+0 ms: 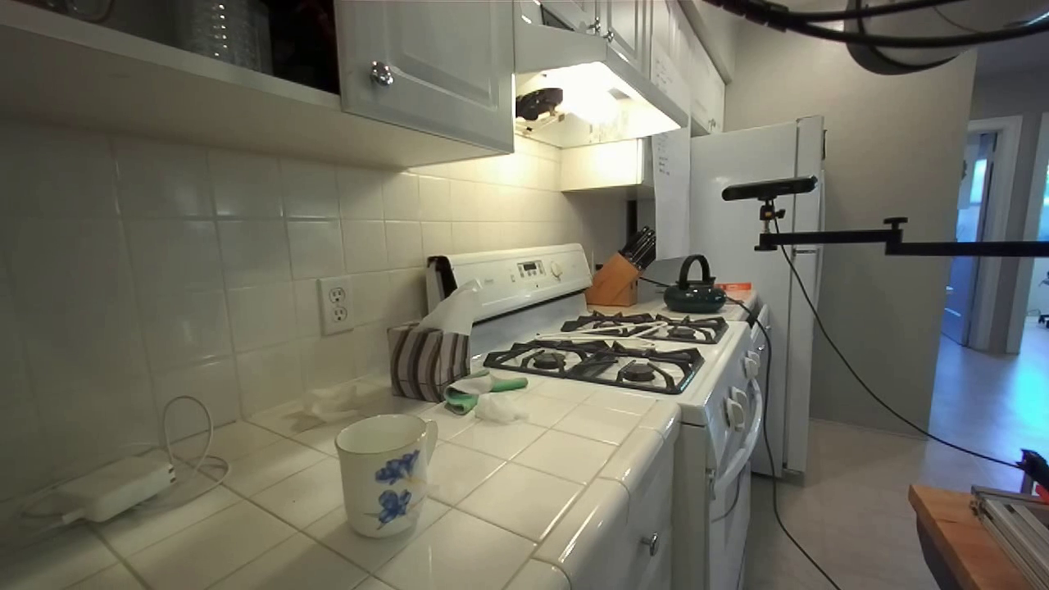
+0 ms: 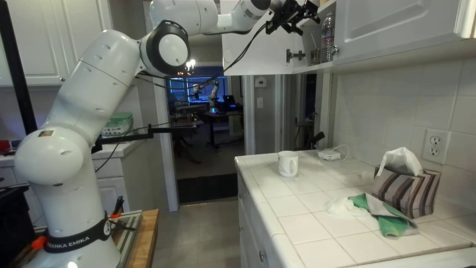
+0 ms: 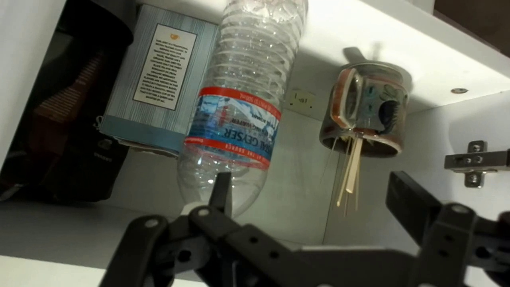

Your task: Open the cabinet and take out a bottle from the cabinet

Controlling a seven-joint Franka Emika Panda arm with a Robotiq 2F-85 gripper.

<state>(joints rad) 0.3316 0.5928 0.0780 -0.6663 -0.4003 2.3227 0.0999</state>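
Note:
The white wall cabinet [image 2: 316, 67] is open, its door [image 2: 256, 56] swung out; its shelf edge [image 1: 180, 70] also shows in an exterior view. A clear ridged bottle [image 2: 328, 37] with a red and blue label stands upright on the shelf. In the wrist view, which is upside down, the bottle [image 3: 251, 59] has its pale top partly hidden behind one finger. My gripper [image 2: 306, 25] is open and empty at the cabinet opening. In the wrist view, the gap of the gripper [image 3: 308, 183] lies beside the bottle, towards the decorated mug; contact cannot be told.
The decorated mug [image 3: 382, 103] holding sticks stands by the hinge [image 3: 476, 163]. A tea box [image 3: 163, 71] and a dark bag [image 3: 79, 131] flank the bottle's other side. A closed door [image 1: 434, 74] adjoins the opening. A flowered cup [image 1: 381, 475] and tissue box [image 2: 407, 190] sit on the counter.

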